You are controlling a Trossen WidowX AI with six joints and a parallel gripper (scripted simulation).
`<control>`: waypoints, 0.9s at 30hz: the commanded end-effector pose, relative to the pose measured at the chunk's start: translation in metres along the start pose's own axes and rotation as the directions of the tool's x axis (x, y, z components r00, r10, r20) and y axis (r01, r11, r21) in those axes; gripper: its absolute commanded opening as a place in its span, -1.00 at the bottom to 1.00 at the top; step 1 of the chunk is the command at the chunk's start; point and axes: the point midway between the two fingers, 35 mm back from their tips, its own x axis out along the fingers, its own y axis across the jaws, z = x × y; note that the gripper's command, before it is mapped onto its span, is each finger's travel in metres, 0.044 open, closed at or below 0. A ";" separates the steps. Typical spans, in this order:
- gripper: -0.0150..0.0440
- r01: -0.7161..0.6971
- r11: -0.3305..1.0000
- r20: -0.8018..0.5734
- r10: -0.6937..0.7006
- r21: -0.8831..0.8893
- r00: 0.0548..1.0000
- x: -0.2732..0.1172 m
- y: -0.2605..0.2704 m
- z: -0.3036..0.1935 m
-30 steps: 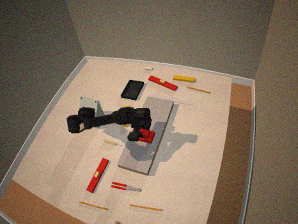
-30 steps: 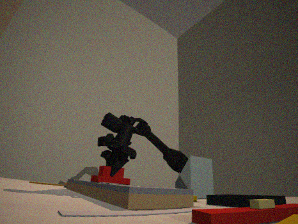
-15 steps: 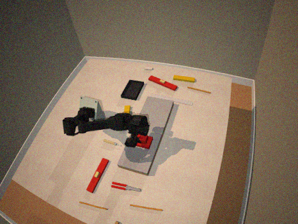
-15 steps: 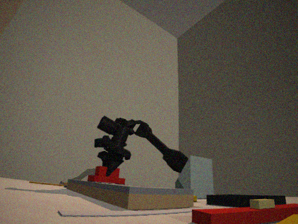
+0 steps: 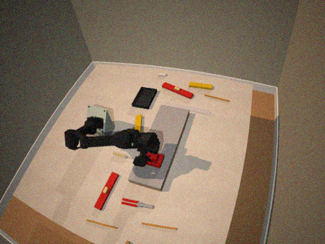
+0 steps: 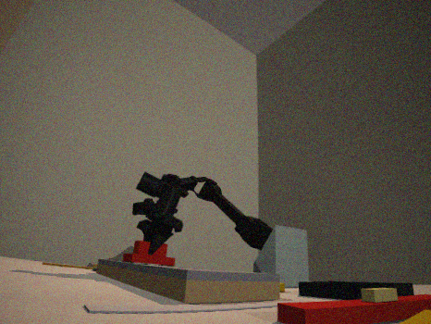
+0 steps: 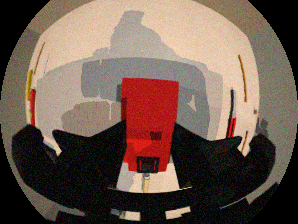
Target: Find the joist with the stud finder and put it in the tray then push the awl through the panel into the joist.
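Gripper (image 5: pixel 150 159) (image 6: pixel 152 251) (image 7: pixel 148 121), seen from above, from the side and at the wrist: we find its fingers pinching the red stud finder (image 5: pixel 156 160) (image 6: pixel 159 255) (image 7: pixel 151 105) from both sides, pointing down. We observe the stud finder over the grey top of the floor panel (image 5: pixel 173 123) (image 6: pixel 222 275) (image 7: pixel 50 100), toward the panel's near end in the top view; its base appears to lie flat on that surface. In the wrist view we note a small dark display window (image 7: pixel 148 164) at the lower end of the red body.

We locate the awl (image 5: pixel 119 154) (image 7: pixel 146 185) beside the panel, on the side of the arm's base, lying on the table with its pale handle away from the panel. We place the black tray (image 5: pixel 144 97) (image 6: pixel 356 289) near the panel's far end, apart from it, with a yellow block (image 5: pixel 138 122) between tray and arm.

Around these we distinguish a red level (image 5: pixel 106 191) and red-handled pliers (image 5: pixel 137 203) at the near side, and, beyond the panel's far end, a second red level (image 5: pixel 178 90) (image 6: pixel 324 311) beside a yellow bar (image 5: pixel 200 86).
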 end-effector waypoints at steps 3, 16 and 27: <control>-0.49 0.009 1.000 -0.002 -0.009 0.006 1.000 0.000 -0.019 0.000; -0.49 0.010 1.000 -0.002 -0.010 0.006 1.000 0.000 -0.052 0.000; -0.49 0.012 1.000 -0.002 -0.012 0.006 1.000 0.000 -0.080 0.000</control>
